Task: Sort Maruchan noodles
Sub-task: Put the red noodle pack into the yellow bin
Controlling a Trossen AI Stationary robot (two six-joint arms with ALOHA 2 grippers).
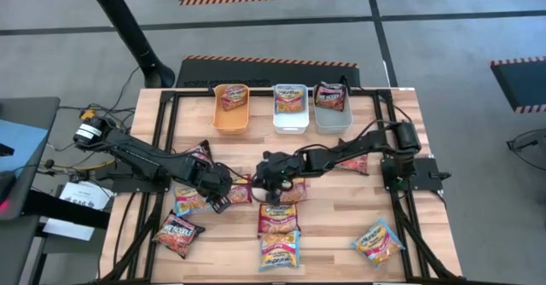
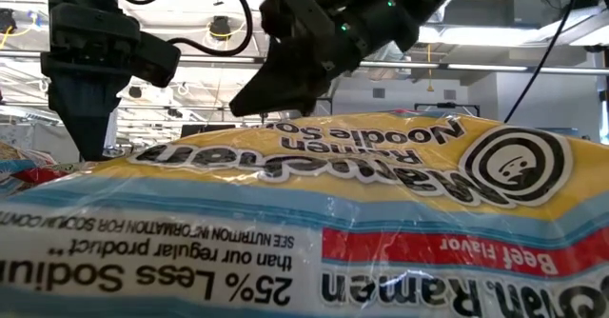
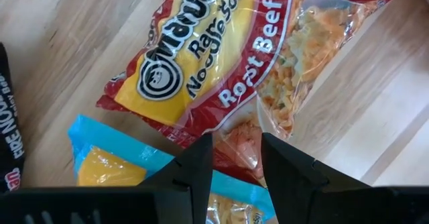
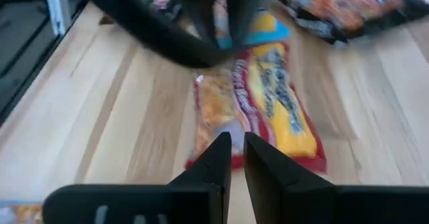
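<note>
A crinkly red-and-yellow plastic ramen packet [image 3: 221, 63] is seen lying flat on the wooden surface [image 1: 341, 217] between the two hands. The left hand [image 3: 236, 158] is parted and empty, the right hand [image 4: 237, 158] barely parted, also empty. A collision could be caused if both close in together.

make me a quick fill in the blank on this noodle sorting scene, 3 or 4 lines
1. At the table's far edge stand ____ bins in a row: orange bin, white bin, grey bin.
2. Each bin holds ____ packet.
3. The left hand hovers over a packet whose label reads Roast ____.
4. The tabletop is made of ____.

Missing words: three; one; Beef; wood
</note>
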